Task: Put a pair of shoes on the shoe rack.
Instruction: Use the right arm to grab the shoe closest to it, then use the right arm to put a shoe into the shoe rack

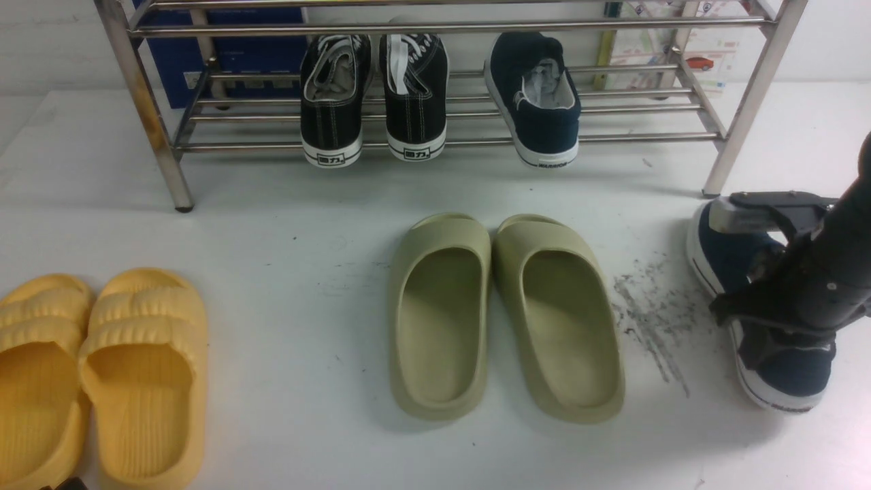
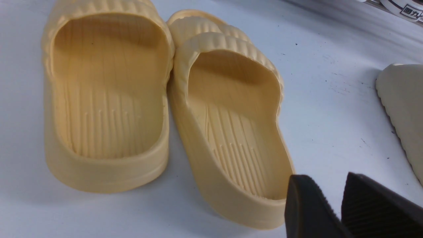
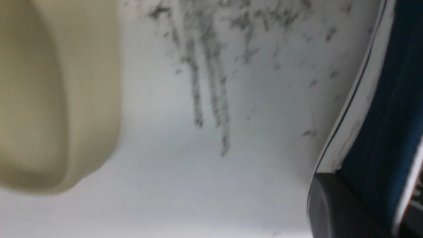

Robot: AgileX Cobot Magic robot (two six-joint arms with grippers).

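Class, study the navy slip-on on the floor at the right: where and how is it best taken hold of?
Probably by the near side wall of the navy slip-on, beside its opening. Come from above, one finger inside, one outside: the shoe lies sole down, mouth up, and that thin wall offers both faces. The right end effector is already at this wall.

wall: white (image 1: 41, 54) | surface: white, dark scuffs (image 1: 653, 320) | light: bright, soft shadows

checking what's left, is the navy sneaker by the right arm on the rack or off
Off: the sneaker lies below the rack.
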